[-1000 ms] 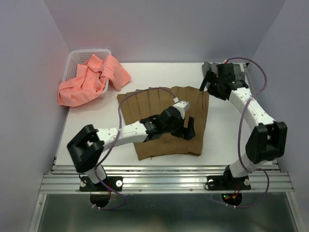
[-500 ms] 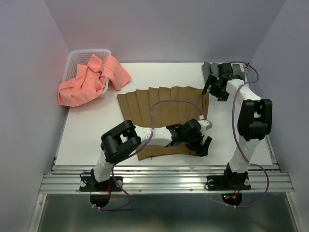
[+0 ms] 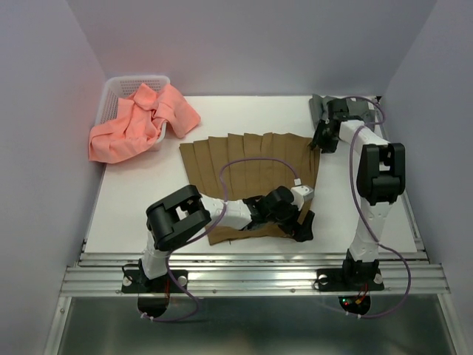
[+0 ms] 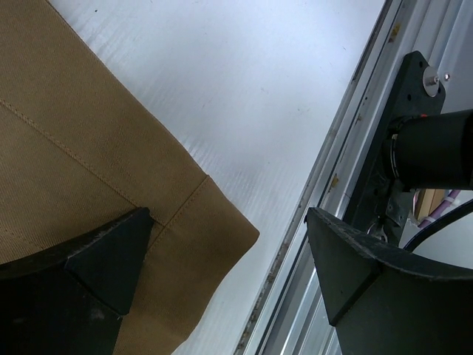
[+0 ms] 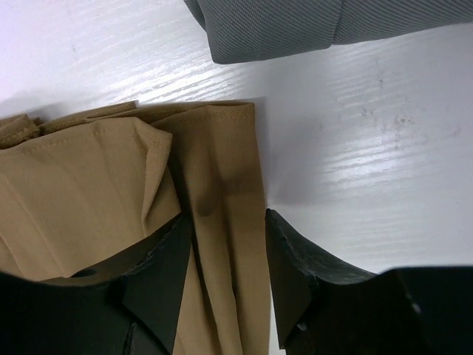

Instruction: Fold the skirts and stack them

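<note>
Brown skirt point(image 3: 251, 174): we see it spread flat on the table point(image 3: 140, 200).
Left gripper point(image 4: 229, 244): jaws wide apart over the brown skirt's near right corner, one finger above the cloth and one off it, holding nothing.
Right gripper point(image 5: 225, 244): jaws partly apart astride the brown skirt's far right corner; we see no pinch.
Grey skirt point(image 5: 295, 26): folded, just beyond that corner.
Pink skirt point(image 3: 140, 122): far left of the brown skirt, draped over a basket point(image 3: 118, 87).

The pleated skirt point(image 3: 251, 159) is tan-brown, the bunched skirt point(image 3: 133, 126) salmon-pink, the far skirt point(image 5: 295, 26) grey, the lattice basket point(image 3: 114, 90) white.
</note>
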Controlling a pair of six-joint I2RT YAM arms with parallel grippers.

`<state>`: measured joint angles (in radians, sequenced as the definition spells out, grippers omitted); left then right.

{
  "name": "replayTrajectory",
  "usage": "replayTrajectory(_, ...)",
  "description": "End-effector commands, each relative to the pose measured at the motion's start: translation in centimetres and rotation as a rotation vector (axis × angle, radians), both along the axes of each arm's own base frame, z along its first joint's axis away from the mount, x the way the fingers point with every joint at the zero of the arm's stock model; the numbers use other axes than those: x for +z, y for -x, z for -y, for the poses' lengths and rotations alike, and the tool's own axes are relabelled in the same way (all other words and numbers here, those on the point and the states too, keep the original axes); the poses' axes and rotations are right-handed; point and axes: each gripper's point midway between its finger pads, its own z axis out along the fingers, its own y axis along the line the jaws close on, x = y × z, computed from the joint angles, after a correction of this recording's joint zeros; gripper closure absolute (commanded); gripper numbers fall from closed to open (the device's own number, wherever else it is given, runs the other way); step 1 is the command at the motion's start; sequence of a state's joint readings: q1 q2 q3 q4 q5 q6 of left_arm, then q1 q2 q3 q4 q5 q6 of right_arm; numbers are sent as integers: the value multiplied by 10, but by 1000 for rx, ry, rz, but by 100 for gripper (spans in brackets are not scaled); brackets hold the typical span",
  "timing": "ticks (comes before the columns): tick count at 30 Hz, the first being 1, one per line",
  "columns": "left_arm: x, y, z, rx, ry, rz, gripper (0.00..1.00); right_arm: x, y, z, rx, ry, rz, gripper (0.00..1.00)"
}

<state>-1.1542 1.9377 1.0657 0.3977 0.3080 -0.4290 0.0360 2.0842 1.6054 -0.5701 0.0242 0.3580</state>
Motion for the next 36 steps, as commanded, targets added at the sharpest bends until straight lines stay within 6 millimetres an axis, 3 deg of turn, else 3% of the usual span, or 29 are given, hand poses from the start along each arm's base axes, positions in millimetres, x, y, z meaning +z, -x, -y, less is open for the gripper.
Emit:
replayTrajectory(1, -49, 29, -41, -12, -178, -120, 1, 7, -22, -4, 22, -8, 64, 50)
replayTrajectory(8, -50, 36, -41, -11, -161, -165, 1, -2, -30, -18, 81, -69, 68, 53)
replayTrajectory(11, -53, 37, -43, -1, -165, -174, 1, -3, -32, -19, 88, -70, 72, 59)
replayTrajectory(18, -55, 39, -47, 19, -162, -199, 1, -2, -36, -19, 94, -70, 79, 84)
replayTrajectory(20, -56, 40, -49, 23, -163, -204, 1, 0, -37, -22, 106, -79, 84, 96)
replayTrajectory(23, -59, 42, -52, 29, -170, -216, 1, 19, -42, -22, 112, -81, 121, 99)
replayTrajectory(24, -61, 44, -54, 29, -175, -221, 1, 31, -47, -24, 119, -84, 150, 99)
replayTrajectory(26, -62, 46, -56, 31, -172, -232, 1, 74, -55, -33, 166, -116, 244, 99)
replayTrajectory(27, -62, 46, -55, 33, -172, -235, 1, 74, -55, -32, 171, -113, 245, 99)
replayTrajectory(29, -62, 47, -56, 36, -167, -244, 1, 106, -57, -39, 209, -133, 312, 99)
replayTrajectory(32, -59, 47, -55, 37, -157, -249, 1, 128, -49, -42, 226, -147, 356, 99)
replayTrajectory(36, -60, 50, -57, 29, -158, -258, 1, 134, -40, -36, 219, -144, 402, 99)
